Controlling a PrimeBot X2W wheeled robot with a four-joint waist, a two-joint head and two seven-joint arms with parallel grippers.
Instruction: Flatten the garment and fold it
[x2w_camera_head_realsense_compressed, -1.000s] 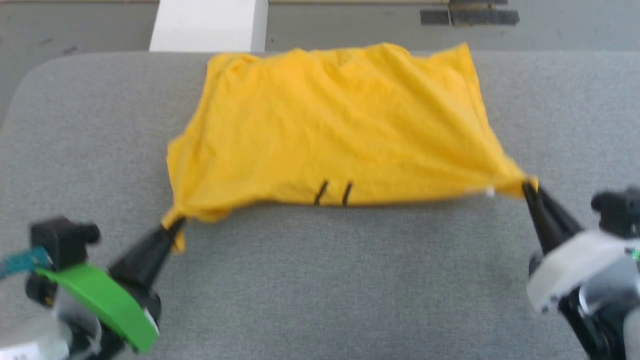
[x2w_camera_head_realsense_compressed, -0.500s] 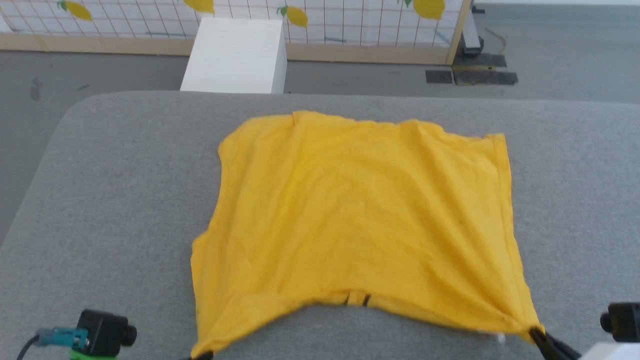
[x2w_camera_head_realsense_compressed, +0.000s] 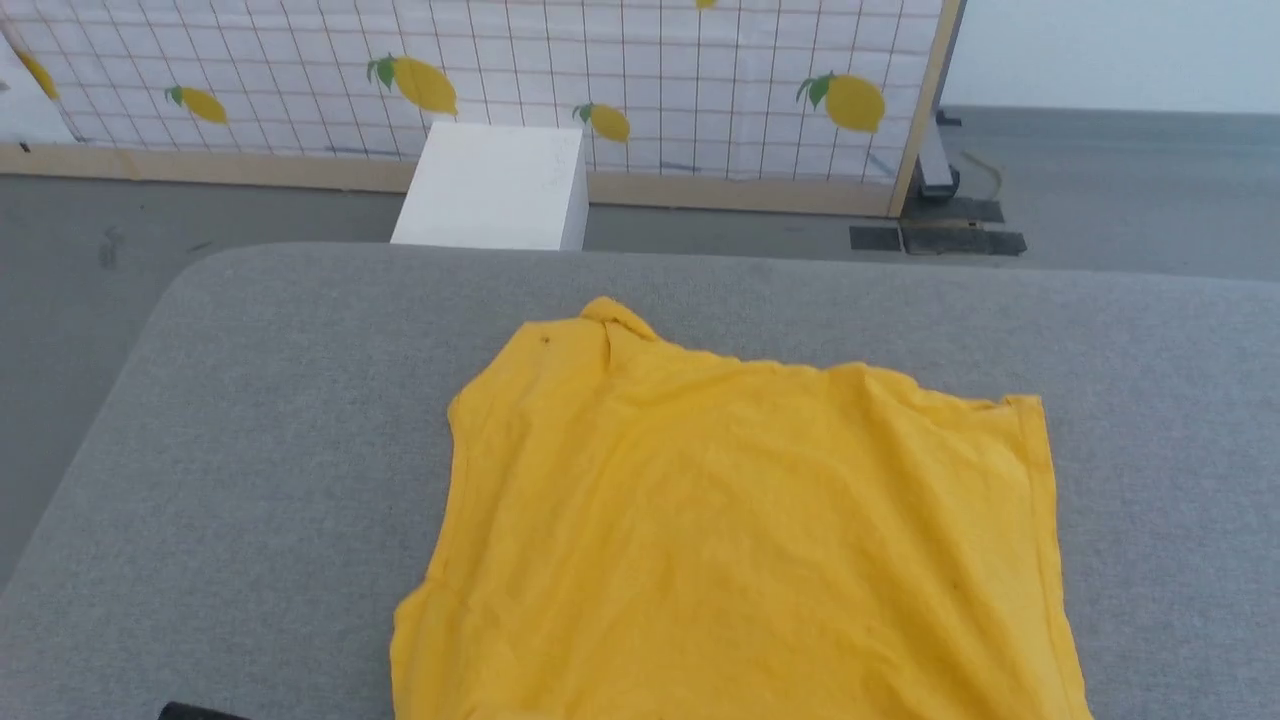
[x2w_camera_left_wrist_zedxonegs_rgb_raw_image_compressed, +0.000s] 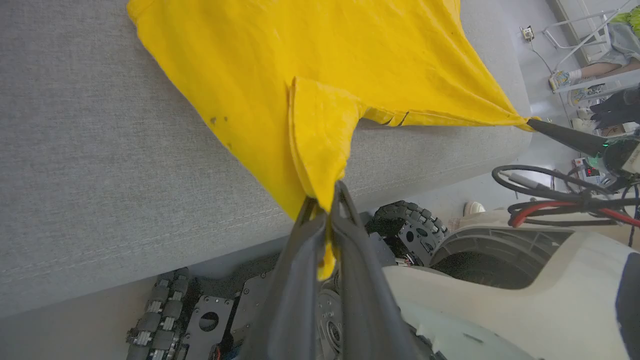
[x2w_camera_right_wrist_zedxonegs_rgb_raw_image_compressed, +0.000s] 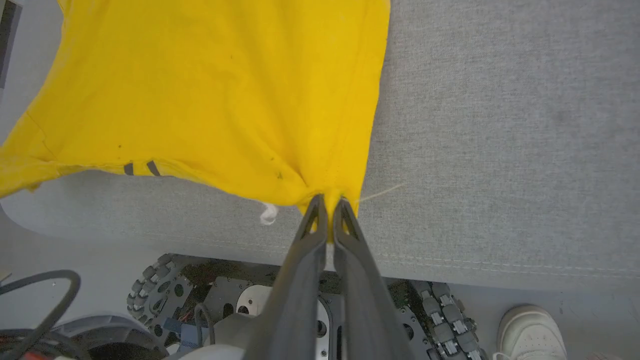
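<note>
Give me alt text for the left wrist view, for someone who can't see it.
Two dark fingers of the left gripper are shut on a corner of the yellow T-shirt, which spreads away over a grey padded table. At the right edge, the right gripper pinches another corner of it.

One garment, one grey table, one white box, one lemon-print screen.

Lemon-print grid screen, grey floor
</note>
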